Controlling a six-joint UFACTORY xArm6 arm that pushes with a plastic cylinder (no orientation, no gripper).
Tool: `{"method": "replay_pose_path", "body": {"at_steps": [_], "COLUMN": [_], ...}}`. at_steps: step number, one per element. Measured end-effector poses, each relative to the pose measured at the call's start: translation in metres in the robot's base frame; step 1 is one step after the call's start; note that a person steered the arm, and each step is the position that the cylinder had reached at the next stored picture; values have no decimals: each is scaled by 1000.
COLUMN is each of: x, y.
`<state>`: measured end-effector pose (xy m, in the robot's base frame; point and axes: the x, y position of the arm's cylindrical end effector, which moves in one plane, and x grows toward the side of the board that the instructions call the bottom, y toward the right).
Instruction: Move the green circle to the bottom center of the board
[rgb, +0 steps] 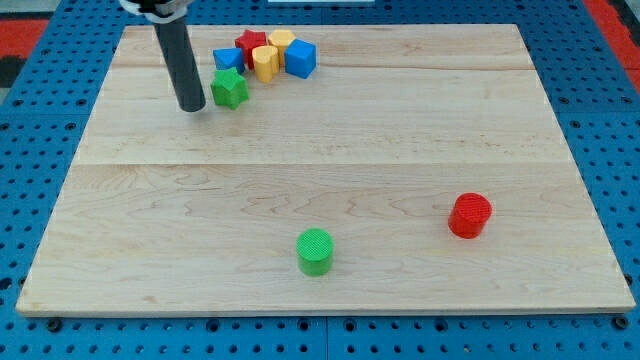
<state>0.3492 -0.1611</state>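
The green circle (315, 250) is a short green cylinder standing near the view's bottom, about the middle of the wooden board (330, 150). My tip (192, 106) rests on the board at the upper left, far from the green circle. It stands just left of the green star (229, 89), with a small gap between them.
A cluster at the view's top left holds a blue block (228, 59), a red star (251, 45), a yellow cylinder-like block (265, 62), another yellow block (281, 41) and a blue cube (300, 58). A red cylinder (469, 215) stands at the lower right.
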Motion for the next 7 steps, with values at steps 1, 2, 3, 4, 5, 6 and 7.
{"method": "replay_pose_path", "body": {"at_steps": [1,2,3,4,5,6,7], "x": [-24,-27,37,121,226,267,212], "y": [53,85,122,179,200,195,174]}}
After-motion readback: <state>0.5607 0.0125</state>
